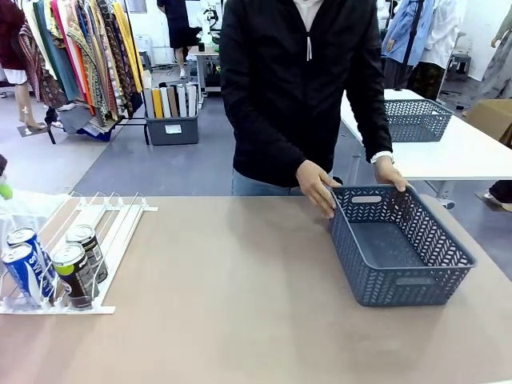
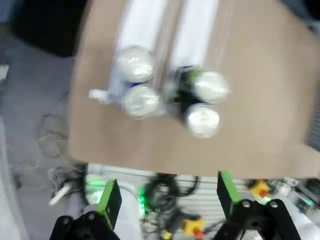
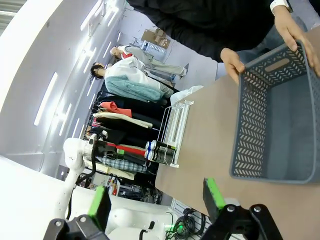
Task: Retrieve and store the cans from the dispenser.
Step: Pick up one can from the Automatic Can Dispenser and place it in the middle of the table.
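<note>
Left gripper [image 2: 166, 200] rises from the bottom edge of its wrist view with its two green-padded fingers [image 2: 108, 199] spread wide and nothing between them. It looks straight down on the cans [image 2: 141, 100], which sit in the upper middle of that blurred picture: four silver tops, two on blue cans to the left and two on dark cans with green bands to the right. White lanes of the dispenser [image 2: 145, 25] run up to the top edge.

In the front view the dispenser [image 1: 120, 228] lies at the lower left of the frame on the brown table [image 1: 240, 304]. The four cans [image 1: 74, 272] stand upright at its near end against the low front stops, two blue in the left lane, two dark in the lane beside it.

At the bottom of its own view, the right gripper [image 3: 156, 202] is likewise wide open and empty.

A dark grey mesh basket [image 1: 416, 292] sits at the right of the front view, well apart from the dispenser. A person in a black jacket [image 1: 296, 88] stands at the far side, with one hand [image 1: 316, 188] on the basket's far left corner and the other hand [image 1: 392, 172] on its far rim.
</note>
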Controlling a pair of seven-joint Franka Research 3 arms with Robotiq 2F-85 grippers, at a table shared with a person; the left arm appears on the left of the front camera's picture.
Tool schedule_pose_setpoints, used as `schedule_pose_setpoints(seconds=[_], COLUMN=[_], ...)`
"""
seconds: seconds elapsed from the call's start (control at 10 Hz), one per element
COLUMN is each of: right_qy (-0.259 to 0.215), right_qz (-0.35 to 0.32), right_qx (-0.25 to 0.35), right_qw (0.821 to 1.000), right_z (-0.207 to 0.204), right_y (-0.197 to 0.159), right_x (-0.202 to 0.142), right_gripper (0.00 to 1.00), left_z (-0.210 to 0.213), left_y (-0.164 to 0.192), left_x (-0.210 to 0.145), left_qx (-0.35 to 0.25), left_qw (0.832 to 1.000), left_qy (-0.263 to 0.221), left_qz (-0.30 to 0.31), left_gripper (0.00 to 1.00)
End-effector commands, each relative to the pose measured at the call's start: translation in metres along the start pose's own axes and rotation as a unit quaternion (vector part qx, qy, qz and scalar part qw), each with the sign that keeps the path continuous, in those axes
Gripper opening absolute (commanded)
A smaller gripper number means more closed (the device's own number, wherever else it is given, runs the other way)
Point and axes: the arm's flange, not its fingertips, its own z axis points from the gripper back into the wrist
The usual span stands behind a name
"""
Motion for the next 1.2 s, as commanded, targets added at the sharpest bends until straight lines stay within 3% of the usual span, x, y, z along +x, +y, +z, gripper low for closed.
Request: schedule_pose_setpoints(seconds=[0.0,0.1,0.2,0.6,0.8,1.1], right_qy=[-0.009,-0.009,-0.009,-0.009,-0.009,-0.009], right_qz=[0.014,0.014,0.014,0.014,0.014,0.014], right_qx=[0.012,0.012,0.012,0.012,0.012,0.012], right_qw=[1.0,1.0,1.0,1.0,1.0,1.0], right_z=[-0.002,-0.002,-0.002,-0.002,-0.002,-0.002], right_y=[0.001,0.001,0.001,0.001,0.001,0.001], right_x=[0.003,0.003,0.003,0.003,0.003,0.003], right_gripper=[1.0,1.0,1.0,1.0,1.0,1.0], left_z=[-0.006,-0.005,-0.005,-0.006,-0.043,-0.087], left_y=[-0.004,-0.007,-0.006,-0.007,-0.014,-0.008], left_x=[0.009,0.013,0.0,0.004,0.01,0.025], left_qx=[0.134,0.111,0.076,0.09,0.072,0.093], left_qw=[0.991,0.993,0.997,0.996,0.997,0.995], left_qy=[0.005,-0.026,-0.004,-0.005,-0.015,-0.026], left_qz=[-0.022,-0.033,-0.004,-0.019,-0.017,0.012], left_gripper=[1.0,1.0,1.0,1.0,1.0,1.0])
